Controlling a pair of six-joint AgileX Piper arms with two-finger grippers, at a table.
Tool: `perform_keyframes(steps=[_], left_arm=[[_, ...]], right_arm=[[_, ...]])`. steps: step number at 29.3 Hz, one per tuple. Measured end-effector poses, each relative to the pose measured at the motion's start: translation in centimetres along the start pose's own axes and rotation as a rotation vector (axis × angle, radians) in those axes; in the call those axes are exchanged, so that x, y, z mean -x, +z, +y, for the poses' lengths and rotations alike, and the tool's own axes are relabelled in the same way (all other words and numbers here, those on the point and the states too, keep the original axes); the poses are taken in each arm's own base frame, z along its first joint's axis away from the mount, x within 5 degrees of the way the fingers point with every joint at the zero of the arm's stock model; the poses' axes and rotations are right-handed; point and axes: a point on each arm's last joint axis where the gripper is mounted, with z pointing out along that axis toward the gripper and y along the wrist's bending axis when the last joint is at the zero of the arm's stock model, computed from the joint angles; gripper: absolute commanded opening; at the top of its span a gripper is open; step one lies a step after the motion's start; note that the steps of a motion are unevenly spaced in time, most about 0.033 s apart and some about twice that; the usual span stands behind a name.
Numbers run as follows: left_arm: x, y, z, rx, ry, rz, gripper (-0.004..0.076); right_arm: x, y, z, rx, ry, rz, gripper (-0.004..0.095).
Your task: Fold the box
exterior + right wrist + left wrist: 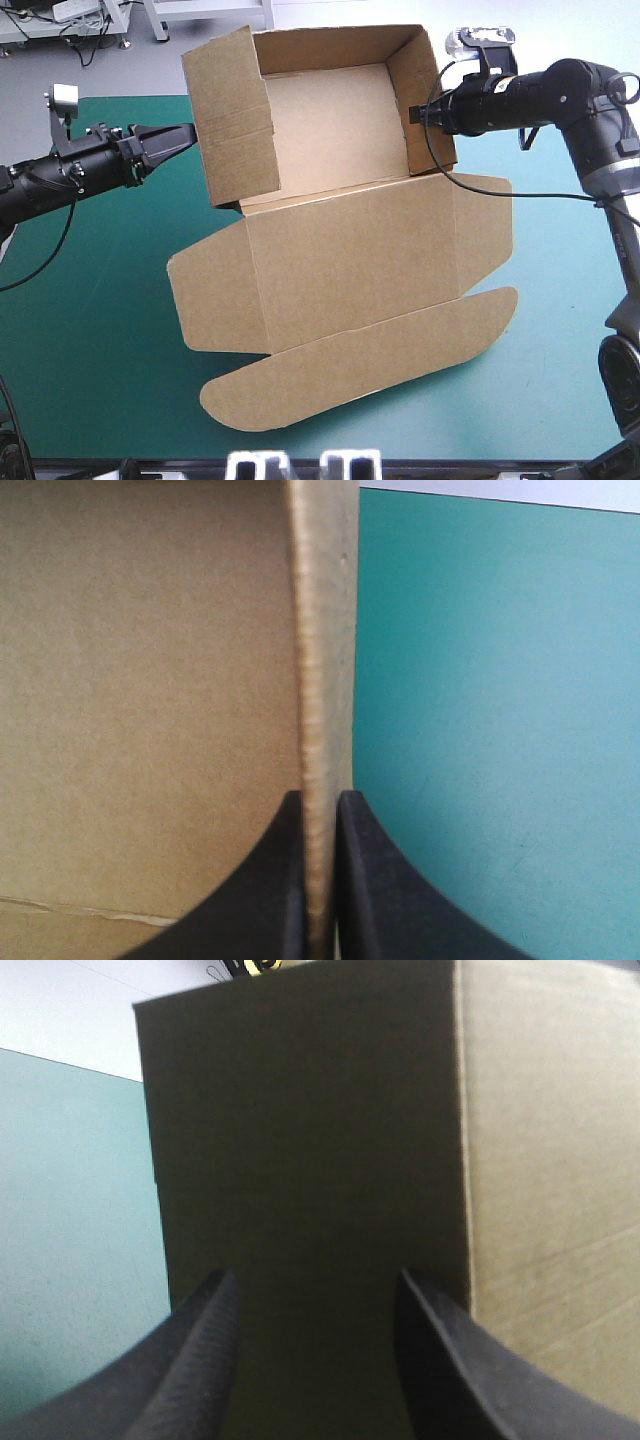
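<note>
From the left of the high view the left gripper [186, 133] reaches in over the teal-green cover [90, 300], its black fingers spread apart and gripping nothing, the tips right at the outside of the raised left wall. The brown box [330, 130] fills the middle of the frame: the tray, walls up, sits upper centre, with its lid and flaps lying flat toward the lower centre. At the upper right the right gripper [415, 113] is pinched tight on the tray's right wall, the board's edge between its fingers
</note>
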Motion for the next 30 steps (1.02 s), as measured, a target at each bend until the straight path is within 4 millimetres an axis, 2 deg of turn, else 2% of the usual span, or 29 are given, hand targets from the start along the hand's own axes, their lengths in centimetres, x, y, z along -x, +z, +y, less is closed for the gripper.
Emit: perform_keyframes(steps=[9, 18, 30], left_arm=[[-0.7, 1.2, -0.9, -0.042, 0.005, 0.042, 0.0349], [-1.1, 1.9, -1.4, -0.069, 0.009, 0.066, 0.0349], [-1.4, 1.9, -1.1, -0.030, 0.030, 0.097, 0.0349]], right_arm=[[-0.2, 1.2, 1.1, 0.033, -0.017, 0.020, -0.0011], [-0.6, 3.0, 0.7, 0.020, -0.021, 0.056, -0.0011], [-0.5, 3.2, 0.8, 0.009, -0.041, 0.044, 0.0005]])
